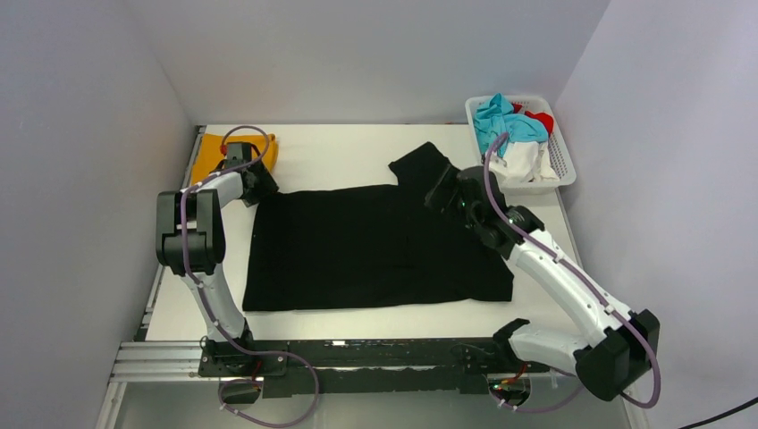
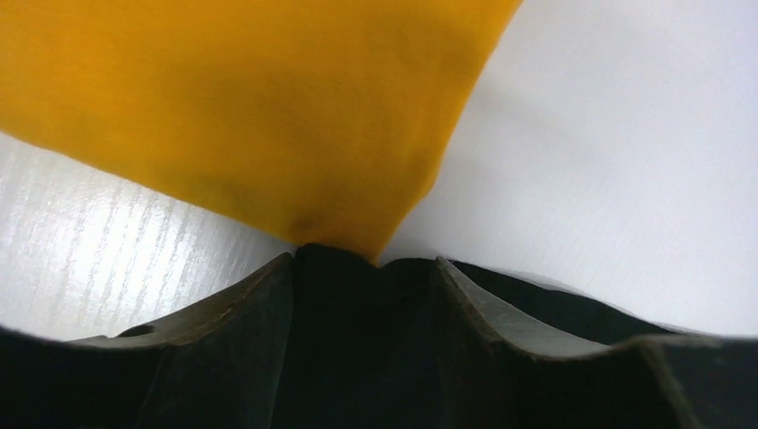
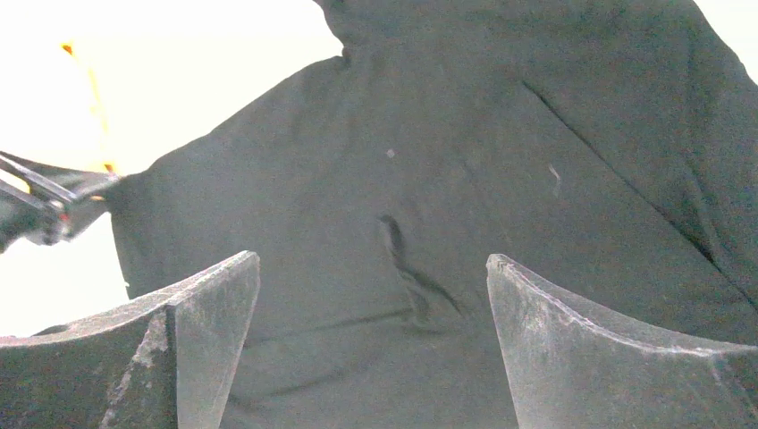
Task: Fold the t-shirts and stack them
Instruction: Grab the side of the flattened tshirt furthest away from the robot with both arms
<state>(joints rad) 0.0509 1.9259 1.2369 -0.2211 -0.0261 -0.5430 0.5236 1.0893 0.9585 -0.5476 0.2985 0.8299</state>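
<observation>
Held left gripper [image 2: 365,268] astride a corner of the black t-shirt [image 1: 375,246], jaws half apart, grip unclear. Hung right gripper [image 3: 374,268] wide open above it, empty.

black t-shirt [image 1: 375,246]: matt soft cloth, lightly creased
orange-yellow t-shirt [image 2: 268,107]: smooth matt cloth
table [image 1: 349,152]: white, smooth, faint sheen
basket [image 1: 565,170], two o'clock: white plastic lattice

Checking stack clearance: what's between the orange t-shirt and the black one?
Top view: the left tool sits over that gap. Left wrist view: the orange t-shirt corner appears to meet black t-shirt cloth between its fingers.
</observation>
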